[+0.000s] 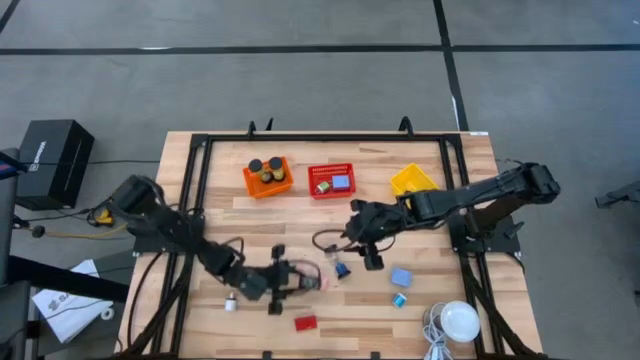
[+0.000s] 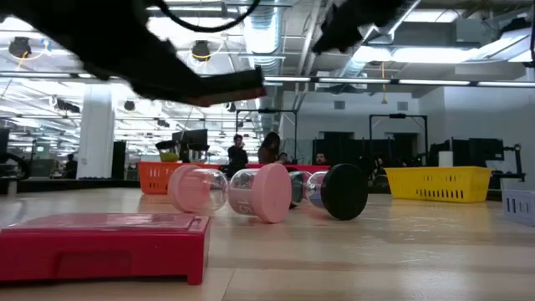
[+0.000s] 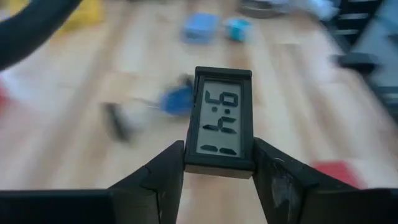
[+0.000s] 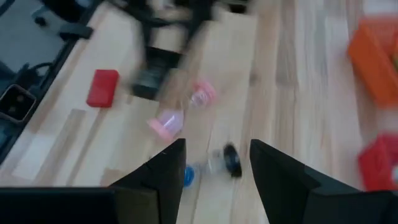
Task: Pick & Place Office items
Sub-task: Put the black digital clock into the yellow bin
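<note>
The left claw is clenched on a small black display unit, its two fingers pressing the unit's sides; the screen faces the wrist camera and shows dark digits. From above, this claw sits over the front middle of the desk. Just beside it lie two clear capsules with pink caps, and a flat red rectangle lies a little nearer the desk's front edge. A small white piece rests on the claw's other side, near the arm.

The right claw stands released, its fingers apart with nothing between them. It hangs above a clear capsule with a black cap and a blue end, not touching it as far as the blurred wrist view lets me judge. From above, this claw is close to that capsule. Beyond it, away from the left claw, lie a light blue block and a smaller teal piece.

Behind both claws stand an orange basket holding dark and tan cylinders, a red basket and a yellow basket. A white dome sits at the front corner.
</note>
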`<state>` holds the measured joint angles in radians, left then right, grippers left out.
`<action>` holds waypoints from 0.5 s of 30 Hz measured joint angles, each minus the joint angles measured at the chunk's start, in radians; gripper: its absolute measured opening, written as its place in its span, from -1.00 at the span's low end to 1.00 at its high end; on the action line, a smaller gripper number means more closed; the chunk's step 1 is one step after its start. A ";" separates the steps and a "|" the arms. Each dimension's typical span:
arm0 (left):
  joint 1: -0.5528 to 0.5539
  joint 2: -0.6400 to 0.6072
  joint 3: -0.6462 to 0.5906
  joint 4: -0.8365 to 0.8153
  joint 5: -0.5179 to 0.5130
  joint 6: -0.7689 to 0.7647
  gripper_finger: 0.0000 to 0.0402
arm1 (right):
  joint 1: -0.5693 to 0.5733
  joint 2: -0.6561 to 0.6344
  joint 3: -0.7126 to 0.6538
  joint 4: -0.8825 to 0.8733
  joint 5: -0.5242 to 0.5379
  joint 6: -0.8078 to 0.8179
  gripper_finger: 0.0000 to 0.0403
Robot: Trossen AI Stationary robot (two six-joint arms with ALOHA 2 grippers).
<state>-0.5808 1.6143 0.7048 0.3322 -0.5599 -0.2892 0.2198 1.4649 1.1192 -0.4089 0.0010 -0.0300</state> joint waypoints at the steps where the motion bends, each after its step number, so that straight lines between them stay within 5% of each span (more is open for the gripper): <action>1: 0.021 -0.017 0.000 -0.018 -0.016 0.017 -0.17 | 0.008 -0.001 0.001 0.026 0.001 -0.033 -0.17; 9: 0.177 -0.110 0.000 -0.028 -0.044 0.134 -0.24 | 0.019 -0.002 0.002 0.050 0.082 -0.061 -0.23; 15: 0.240 -0.124 0.000 -0.027 -0.032 0.163 -0.18 | -0.013 0.050 0.004 0.080 0.136 -0.132 -0.04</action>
<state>-0.3410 1.4902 0.7048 0.3050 -0.5917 -0.1258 0.2072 1.5150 1.1233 -0.3291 0.1366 -0.1619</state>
